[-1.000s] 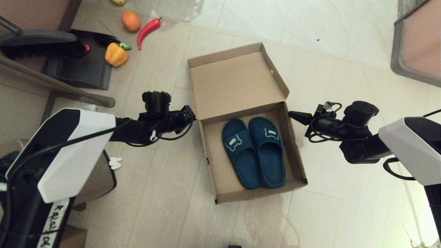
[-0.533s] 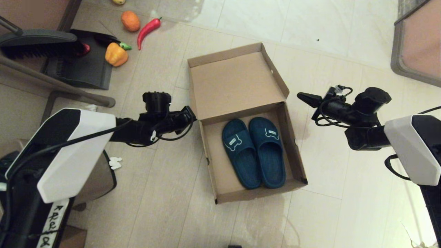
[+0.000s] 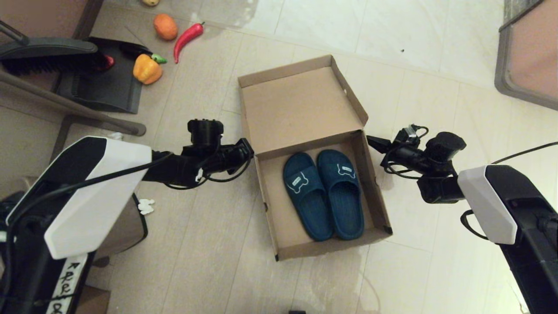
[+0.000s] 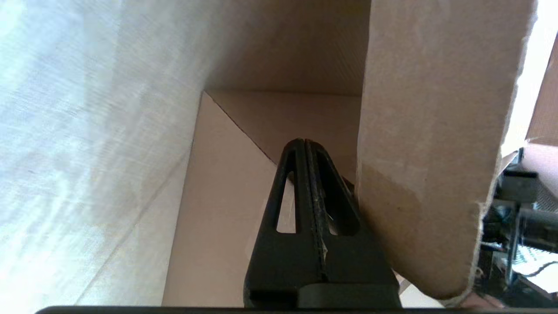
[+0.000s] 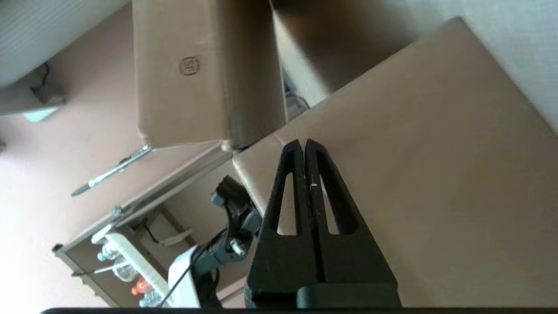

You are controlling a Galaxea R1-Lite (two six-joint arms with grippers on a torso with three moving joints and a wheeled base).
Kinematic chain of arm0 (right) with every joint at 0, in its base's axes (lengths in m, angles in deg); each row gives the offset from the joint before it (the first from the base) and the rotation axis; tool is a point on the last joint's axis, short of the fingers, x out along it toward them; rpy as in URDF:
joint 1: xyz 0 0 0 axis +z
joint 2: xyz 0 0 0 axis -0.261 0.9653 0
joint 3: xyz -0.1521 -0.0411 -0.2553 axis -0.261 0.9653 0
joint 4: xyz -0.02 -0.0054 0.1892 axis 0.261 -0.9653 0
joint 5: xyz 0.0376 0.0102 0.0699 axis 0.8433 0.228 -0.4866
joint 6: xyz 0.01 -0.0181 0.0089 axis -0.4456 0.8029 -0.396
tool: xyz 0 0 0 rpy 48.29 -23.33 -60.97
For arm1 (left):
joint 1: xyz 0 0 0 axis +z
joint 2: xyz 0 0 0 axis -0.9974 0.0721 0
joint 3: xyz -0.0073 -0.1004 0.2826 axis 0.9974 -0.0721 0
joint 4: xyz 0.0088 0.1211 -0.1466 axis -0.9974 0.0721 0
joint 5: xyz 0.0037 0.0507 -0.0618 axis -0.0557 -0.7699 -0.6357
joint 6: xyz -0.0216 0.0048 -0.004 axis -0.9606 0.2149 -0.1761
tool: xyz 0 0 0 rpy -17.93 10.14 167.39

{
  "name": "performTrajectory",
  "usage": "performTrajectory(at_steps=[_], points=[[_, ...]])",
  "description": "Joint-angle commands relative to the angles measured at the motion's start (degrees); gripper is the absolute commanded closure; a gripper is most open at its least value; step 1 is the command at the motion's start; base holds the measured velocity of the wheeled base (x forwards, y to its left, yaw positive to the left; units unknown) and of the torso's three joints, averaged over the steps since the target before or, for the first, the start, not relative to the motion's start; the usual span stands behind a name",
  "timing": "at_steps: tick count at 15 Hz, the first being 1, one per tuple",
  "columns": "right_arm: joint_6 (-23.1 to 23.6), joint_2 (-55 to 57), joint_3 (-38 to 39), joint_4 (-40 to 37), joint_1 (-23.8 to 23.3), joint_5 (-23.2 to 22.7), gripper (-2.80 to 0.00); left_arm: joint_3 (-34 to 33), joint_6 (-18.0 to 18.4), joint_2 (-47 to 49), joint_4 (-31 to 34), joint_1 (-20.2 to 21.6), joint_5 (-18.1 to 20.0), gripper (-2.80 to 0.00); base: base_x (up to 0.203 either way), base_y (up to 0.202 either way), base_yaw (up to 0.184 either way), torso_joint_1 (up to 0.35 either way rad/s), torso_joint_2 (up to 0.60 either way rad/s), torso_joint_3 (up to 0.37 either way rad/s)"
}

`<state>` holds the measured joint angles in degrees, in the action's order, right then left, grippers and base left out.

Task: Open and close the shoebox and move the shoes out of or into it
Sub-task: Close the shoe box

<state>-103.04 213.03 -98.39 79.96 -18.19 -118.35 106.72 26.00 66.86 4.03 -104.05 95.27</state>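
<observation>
The brown cardboard shoebox (image 3: 375, 196) lies open on the floor, its lid (image 3: 301, 104) leaning back. Both dark teal shoes (image 3: 322, 194) lie side by side inside, bear patches showing. My left gripper (image 3: 249, 150) is shut and empty, its tip against the box's left side at the hinge. The left wrist view shows the shut left gripper (image 4: 304, 142) beside a lid flap (image 4: 436, 152). My right gripper (image 3: 369, 140) is shut and empty, at the box's right side by the hinge. The right wrist view shows the right gripper (image 5: 304, 142) over the box's outer wall (image 5: 436, 174).
A yellow pepper (image 3: 147, 69), red chili (image 3: 187, 37) and orange fruit (image 3: 165, 27) lie at the far left, by a black dustpan (image 3: 104, 89) and brush (image 3: 48, 54). A brown bin (image 3: 126, 226) stands under my left arm. Furniture (image 3: 527, 56) fills the far right corner.
My right gripper swung away from the box, then came back to its right side at the hinge. The left gripper edged right, and the box shifted slightly right and nearer.
</observation>
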Motion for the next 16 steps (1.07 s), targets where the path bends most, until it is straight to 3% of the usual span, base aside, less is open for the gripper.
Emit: performTrajectory(at_steps=[1, 10, 14, 16], points=[[-0.5, 1.2, -0.1, 0.4, 0.2, -0.4, 0.00, -0.1, -0.2, -0.2, -0.2, -0.6, 0.2, 0.00, 0.000, 0.000, 0.000, 0.000, 0.00, 0.000], [-0.5, 0.5, 0.6, 0.5, -0.5, -1.1, 0.00, -1.2, 0.0, 0.2, -0.6, -3.3, 0.2, 0.00, 0.000, 0.000, 0.000, 0.000, 0.00, 0.000], [-0.1, -3.9, 9.8, 0.6, -0.4, -2.9, 0.00, 0.4, 2.3, -0.8, 3.1, 2.6, 0.2, 0.00, 0.000, 0.000, 0.000, 0.000, 0.00, 0.000], [3.4, -6.6, 17.3, 0.7, -0.4, -3.1, 0.00, 0.4, 4.4, -1.4, 4.2, 5.4, 0.3, 0.00, 0.000, 0.000, 0.000, 0.000, 0.00, 0.000]])
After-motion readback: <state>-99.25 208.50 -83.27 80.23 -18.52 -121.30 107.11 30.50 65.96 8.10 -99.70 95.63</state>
